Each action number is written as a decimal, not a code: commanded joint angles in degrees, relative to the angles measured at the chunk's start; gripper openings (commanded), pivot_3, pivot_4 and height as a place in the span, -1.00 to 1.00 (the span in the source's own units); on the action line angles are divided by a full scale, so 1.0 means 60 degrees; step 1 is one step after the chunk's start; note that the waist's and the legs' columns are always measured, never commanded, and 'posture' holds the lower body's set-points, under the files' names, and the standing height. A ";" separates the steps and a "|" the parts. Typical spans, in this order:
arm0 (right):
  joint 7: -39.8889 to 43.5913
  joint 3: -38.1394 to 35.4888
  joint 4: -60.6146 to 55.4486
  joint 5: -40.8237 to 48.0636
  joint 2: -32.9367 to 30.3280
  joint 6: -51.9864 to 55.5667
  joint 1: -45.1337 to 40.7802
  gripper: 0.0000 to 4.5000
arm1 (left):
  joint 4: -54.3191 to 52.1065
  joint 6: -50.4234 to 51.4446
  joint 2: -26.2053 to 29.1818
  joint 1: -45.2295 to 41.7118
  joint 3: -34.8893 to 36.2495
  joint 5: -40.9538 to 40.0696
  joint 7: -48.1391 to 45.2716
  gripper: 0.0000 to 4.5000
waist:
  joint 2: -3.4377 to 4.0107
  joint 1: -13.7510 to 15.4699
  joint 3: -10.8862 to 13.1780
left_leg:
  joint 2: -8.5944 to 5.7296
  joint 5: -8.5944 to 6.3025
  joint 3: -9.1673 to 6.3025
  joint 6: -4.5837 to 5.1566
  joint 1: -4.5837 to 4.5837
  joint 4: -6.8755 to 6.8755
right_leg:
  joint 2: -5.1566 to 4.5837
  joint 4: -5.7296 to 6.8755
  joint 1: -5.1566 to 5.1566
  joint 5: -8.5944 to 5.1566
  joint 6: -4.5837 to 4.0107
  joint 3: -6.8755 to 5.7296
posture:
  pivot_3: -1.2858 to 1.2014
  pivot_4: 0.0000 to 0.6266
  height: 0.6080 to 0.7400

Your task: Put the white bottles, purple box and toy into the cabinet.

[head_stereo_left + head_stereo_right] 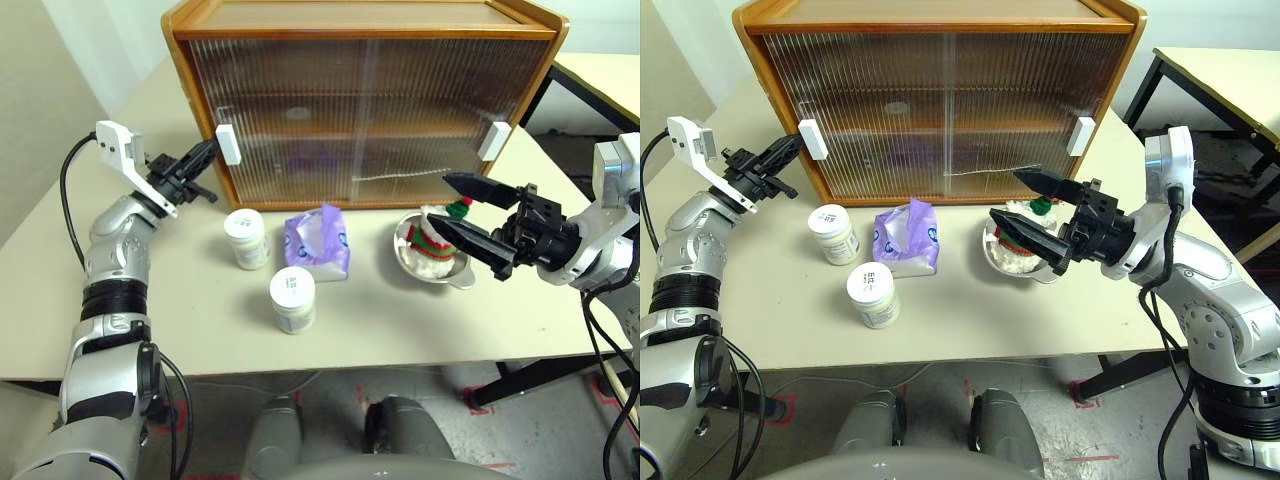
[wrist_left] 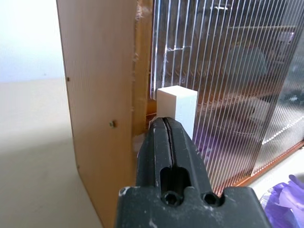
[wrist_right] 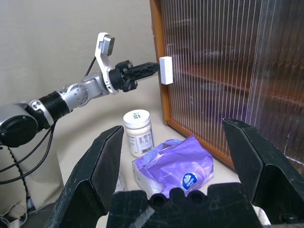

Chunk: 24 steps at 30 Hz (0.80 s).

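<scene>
Left wrist view: left gripper (image 2: 165,124) closed at cabinet (image 2: 102,95) handle (image 2: 176,107).

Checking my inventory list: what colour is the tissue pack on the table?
Lilac-purple tissue pack, white tissue on top; clearest in the left eye view.

silver arms, black claws, black cables

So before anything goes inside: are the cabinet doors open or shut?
Shut. Both ribbed sliding doors span the cabinet front with no gap, handles at the outer edges. The shut left gripper is at the left handle.
</scene>
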 commanded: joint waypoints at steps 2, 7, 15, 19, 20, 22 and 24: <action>-0.0114 -0.0173 -0.0213 0.0122 0.0018 -0.0110 0.0037 1.00 | 0.0222 -0.0079 -0.0184 -0.0185 -0.0316 0.0233 -0.0173 -0.99 | 0.0000 0.0015 0.0000 | 0.0000 0.0000 -0.0002 0.0000 0.0000 0.0002 | 0.0000 0.0001 0.0002 0.0000 0.0000 -0.0001 | -0.03 -1.00 1.00; -0.0186 -0.0170 -0.0269 0.0149 0.0027 -0.0104 0.0068 1.00 | 0.0331 -0.0107 -0.0448 -0.0494 -0.0621 0.0276 -0.0449 -0.99 | -0.0001 0.0033 0.0000 | -0.0001 -0.0001 -0.0004 0.0000 -0.0006 0.0018 | 0.0000 0.0002 0.0006 0.0004 0.0007 -0.0003 | -0.04 -1.00 1.00; -0.0323 -0.0189 -0.0392 0.0152 0.0081 -0.0104 0.0139 1.00 | 0.0803 -0.0305 -0.0854 -0.0995 -0.0978 0.0475 -0.0748 -0.99 | -0.0001 -0.0122 0.0001 | 0.0000 -0.0001 -0.0004 0.0000 -0.0007 0.0023 | 0.0000 0.0002 0.0007 0.0008 0.0011 -0.0002 | -0.05 -1.00 1.00; -0.0376 -0.0203 -0.0444 0.0154 0.0089 -0.0116 0.0188 1.00 | 0.0979 -0.0487 -0.1000 -0.1118 -0.1154 0.0590 -0.1072 -0.99 | -0.0001 -0.0214 0.0001 | -0.0001 -0.0002 -0.0004 0.0002 -0.0005 0.0023 | 0.0000 0.0002 0.0009 0.0008 0.0011 -0.0001 | -0.06 -1.00 1.00; -0.0403 -0.0218 -0.0470 0.0157 0.0095 -0.0120 0.0208 1.00 | 0.1108 -0.0555 -0.1028 -0.1184 -0.1189 0.0635 -0.1108 -0.99 | -0.0001 -0.0221 0.0001 | -0.0001 -0.0002 -0.0004 0.0002 -0.0005 0.0023 | 0.0000 0.0002 0.0009 0.0008 0.0011 -0.0001 | -0.06 -1.00 1.00; -0.0440 -0.0246 -0.0512 0.0166 0.0098 -0.0126 0.0248 1.00 | 0.1333 -0.0633 -0.1073 -0.1328 -0.1223 0.0693 -0.1157 -0.99 | -0.0001 -0.0232 0.0001 | 0.0000 -0.0002 -0.0004 0.0002 -0.0005 0.0023 | 0.0001 0.0002 0.0008 0.0008 0.0011 -0.0001 | -0.06 -1.00 1.00; -0.0473 -0.0276 -0.0556 0.0178 0.0095 -0.0131 0.0298 1.00 | 0.1544 -0.0708 -0.1134 -0.1496 -0.1266 0.0746 -0.1259 -0.99 | -0.0001 -0.0241 0.0001 | 0.0000 -0.0002 -0.0004 0.0002 -0.0005 0.0024 | 0.0001 0.0002 0.0008 0.0008 0.0012 -0.0001 | -0.07 -1.00 1.00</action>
